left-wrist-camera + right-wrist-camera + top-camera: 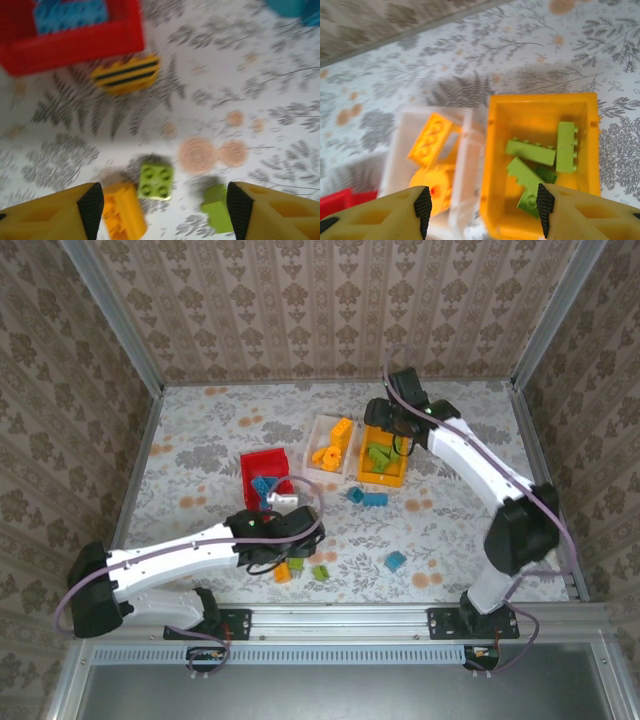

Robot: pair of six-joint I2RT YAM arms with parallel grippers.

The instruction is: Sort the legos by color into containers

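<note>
My left gripper [163,207] hangs open low over the table, just in front of the red container [75,47], which holds blue legos [70,15]. A square green lego [156,181] lies between its fingers. An orange one [122,215] sits by the left finger and another green one [216,215] by the right. My right gripper [484,204] is open and empty above the white container [464,167] with orange legos [431,137] and the orange-yellow container [542,100] with green legos [530,152].
A yellow piece with black stripes [126,75] lies just in front of the red container. Loose blue legos [375,499] lie mid-table, with one more [396,561] nearer the front. The three containers [333,445] stand in a row at the middle; patterned walls enclose the table.
</note>
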